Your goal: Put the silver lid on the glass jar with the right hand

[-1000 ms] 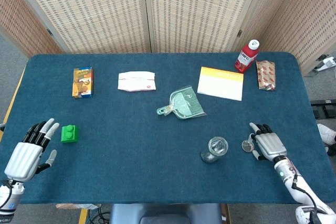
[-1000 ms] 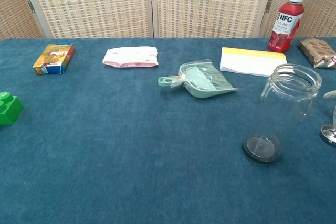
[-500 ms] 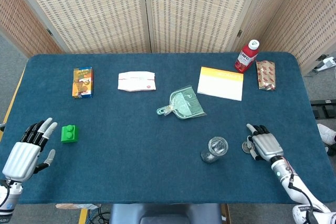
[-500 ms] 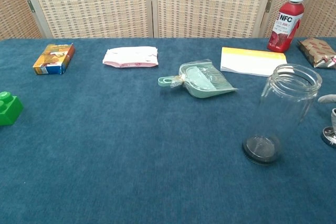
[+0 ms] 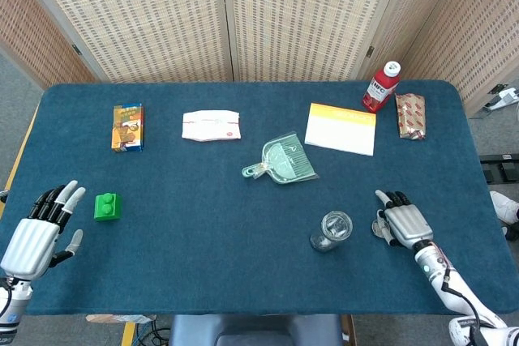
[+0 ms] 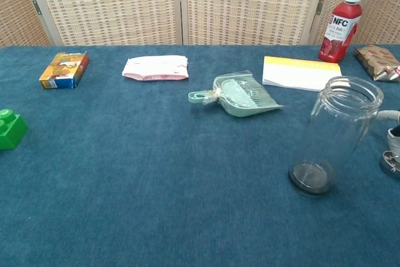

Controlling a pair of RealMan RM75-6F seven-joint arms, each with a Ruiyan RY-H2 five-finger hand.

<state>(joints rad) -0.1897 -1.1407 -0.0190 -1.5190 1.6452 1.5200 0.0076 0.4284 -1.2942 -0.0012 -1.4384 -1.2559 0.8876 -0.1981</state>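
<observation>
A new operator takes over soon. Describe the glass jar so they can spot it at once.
Start from the blue table and go to its near right part, close to the robot's right hand. The glass jar stands upright there with its mouth open, left of the hand and nearer the robot than the green dustpan. It is the only clear, see-through thing on the table.

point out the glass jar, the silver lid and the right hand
glass jar (image 6: 337,132), chest view, middle of its clear wall
silver lid (image 5: 378,229), head view, edge showing left of the hand
right hand (image 5: 403,221), head view, back of the hand
</observation>
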